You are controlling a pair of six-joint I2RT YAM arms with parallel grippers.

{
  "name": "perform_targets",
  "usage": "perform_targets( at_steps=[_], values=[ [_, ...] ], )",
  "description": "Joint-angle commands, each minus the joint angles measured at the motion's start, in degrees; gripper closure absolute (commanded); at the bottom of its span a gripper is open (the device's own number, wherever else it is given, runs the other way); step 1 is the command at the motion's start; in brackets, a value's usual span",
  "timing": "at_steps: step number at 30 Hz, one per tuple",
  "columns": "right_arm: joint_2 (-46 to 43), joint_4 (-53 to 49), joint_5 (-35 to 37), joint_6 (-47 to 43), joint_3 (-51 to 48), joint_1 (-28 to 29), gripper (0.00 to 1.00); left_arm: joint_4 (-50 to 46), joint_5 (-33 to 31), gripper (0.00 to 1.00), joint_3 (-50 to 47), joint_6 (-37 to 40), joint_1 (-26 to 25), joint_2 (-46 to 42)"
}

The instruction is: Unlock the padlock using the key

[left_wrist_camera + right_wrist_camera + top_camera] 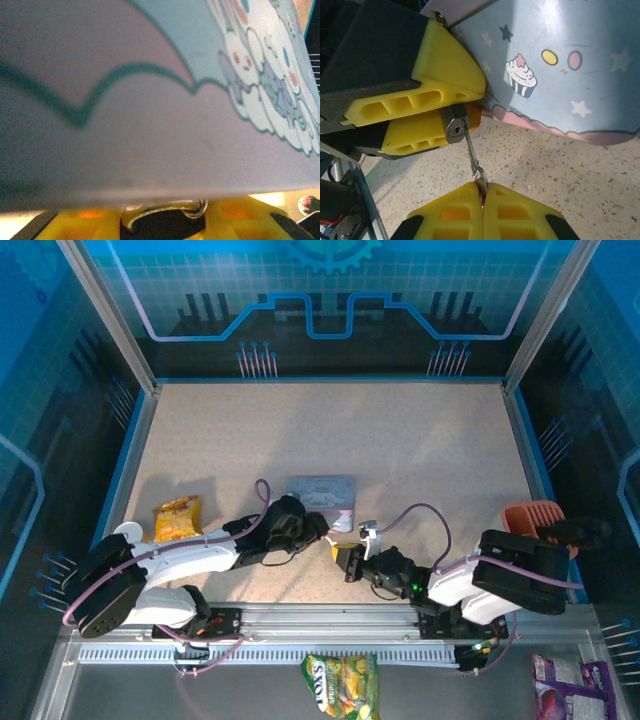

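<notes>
The tiny padlock [455, 128] is clamped between my left gripper's yellow fingers [440, 70], its silvery keyhole face turned toward my right gripper [482, 196]. That gripper is shut on the head of the thin key [471, 152]. The key's tip rests on the lock face at the right edge of the slot; I cannot tell whether it is inside. In the left wrist view the thin shackle [161, 209] shows in my left gripper [165, 222], under the pale blue cartoon tin [165, 100]. From above, left gripper [318, 530] and right gripper [348, 558] meet just in front of the tin [322, 490].
A yellow-orange snack bag [178, 518] lies by the left arm. An orange-brown basket [535, 519] stands at the right wall. A green snack bag [342, 685] and a purple packet [563, 687] lie in front of the rail. The tin nearly touches the left fingers.
</notes>
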Motion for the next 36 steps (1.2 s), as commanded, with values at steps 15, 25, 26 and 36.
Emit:
perform_targets(
  at_steps=[15, 25, 26, 36],
  values=[
    [4.89, 12.62, 5.04, -1.07, -1.20, 2.29, 1.00, 5.17, -2.18, 0.87, -0.72, -1.87, -0.65, -2.08],
    [7.10, 14.17, 5.30, -0.56, -1.29, 2.98, 1.00, 6.96, -2.57, 0.87, -1.27, -2.00, -0.74, -1.68],
    [7.27, 14.21, 5.60, -0.46, -1.53, 3.12, 1.00, 7.04, -2.75, 0.87, -1.25, -1.96, -0.74, -1.61],
    [7.97, 15.17, 6.95, -0.68, -2.29, 4.49, 1.00, 7.50, -3.17, 0.87, -0.90, -1.70, -0.65, -0.75]
  ],
)
